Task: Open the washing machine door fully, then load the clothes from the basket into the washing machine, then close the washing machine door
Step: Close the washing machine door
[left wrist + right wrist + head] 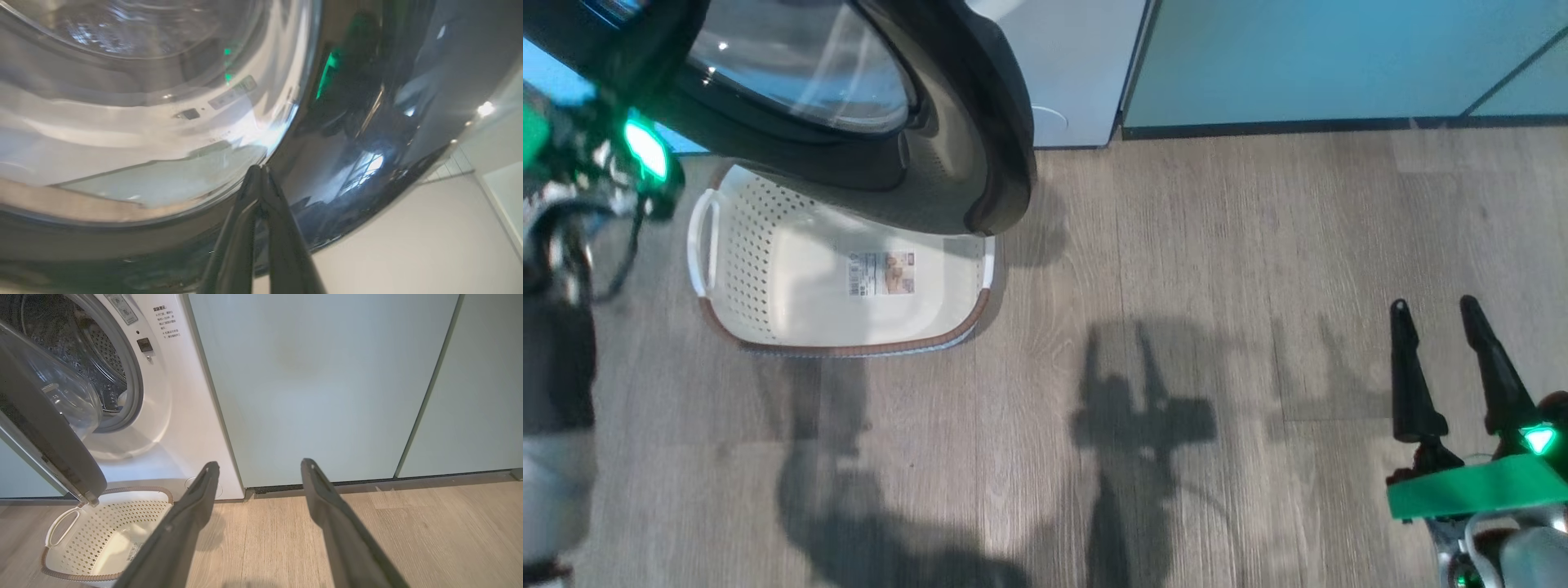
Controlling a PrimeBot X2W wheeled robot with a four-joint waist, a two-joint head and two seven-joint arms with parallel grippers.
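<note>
The washing machine door (980, 122) stands part open over the basket, its black rim around a clear glass bowl (800, 57). My left gripper (260, 169) is shut, empty, with its tips against the door's (367, 143) outer face where glass meets rim. The cream-white basket (849, 349) sits on the floor below the door, holding nothing but its label sticker (882, 273). The clothes are out of view. My right gripper (1435, 306) hangs open and empty at the lower right, far from the basket (102, 535). The white washing machine (175, 416) shows its steel drum (90, 355) behind the door (45, 433).
Pale green cabinets (1339, 57) run along the wall right of the washing machine (1070, 65), also ahead of my right gripper (259, 464) as flat cabinet doors (318, 384). Wood-look floor (1176, 286) spreads between basket and right gripper, crossed by the arms' shadows.
</note>
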